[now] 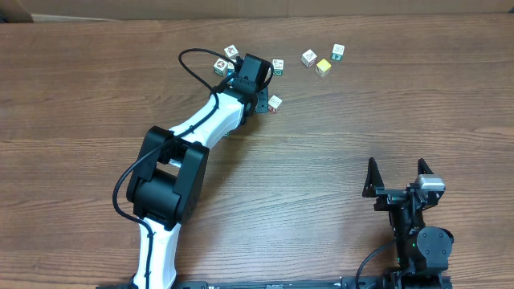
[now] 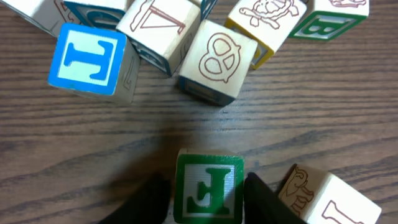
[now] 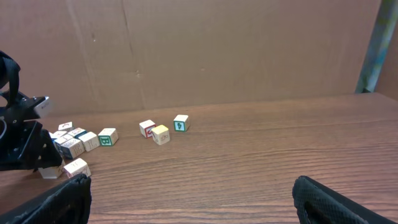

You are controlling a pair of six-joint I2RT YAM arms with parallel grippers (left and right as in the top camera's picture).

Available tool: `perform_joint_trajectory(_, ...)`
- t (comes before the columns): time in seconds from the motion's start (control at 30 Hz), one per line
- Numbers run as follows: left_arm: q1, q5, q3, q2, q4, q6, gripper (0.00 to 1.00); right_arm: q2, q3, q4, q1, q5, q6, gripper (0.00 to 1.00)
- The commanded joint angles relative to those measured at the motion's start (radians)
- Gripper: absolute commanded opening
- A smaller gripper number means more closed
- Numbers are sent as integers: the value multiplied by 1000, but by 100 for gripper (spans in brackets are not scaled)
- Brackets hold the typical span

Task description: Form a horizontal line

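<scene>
Between the jaws of the left pincer [image 2: 208, 205] sits a green cube [image 2: 208, 180] lettered F. The dark fingers [image 2: 267, 202] press both its sides, so it looks clamped.

Seen from overhead, the other cubes lie around the pincer:
- a blue cube [image 1: 220, 64] at nine o'clock
- a second cube [image 1: 231, 51] at eleven
- a third cube [image 1: 278, 66] just beside at three
- a fourth cube [image 1: 275, 103] at five
- farther out at three, a yellow cube [image 1: 323, 67] with two neighbours

No tidy horizontal line shows yet. There is only this ragged band running from nine to three o'clock along the far side of the table [image 1: 361, 128]. I judge the row must take that axis, with the held cube set square against a neighbour.

The left arm is right among the cubes. The right pincer [image 1: 397, 171], jaws apart, sits well away at five o'clock. The table is wood-grained, with a brown cardboard wall [image 3: 217, 50] behind it.
</scene>
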Motion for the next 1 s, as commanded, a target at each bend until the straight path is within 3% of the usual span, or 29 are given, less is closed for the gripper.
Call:
perform_joint_trajectory(0.0, -5, -30, -9, 24, 12, 19, 41, -10, -11, 2, 5, -5, -4, 100)
perform_joint_trajectory(0.4, -5, -32, -9, 24, 9, 19, 23, -10, -11, 2, 5, -5, -4, 100)
perform_joint_trajectory(0.97, -7, -30, 3, -111, -145, 3, 22, -10, -11, 2, 5, -5, -4, 100)
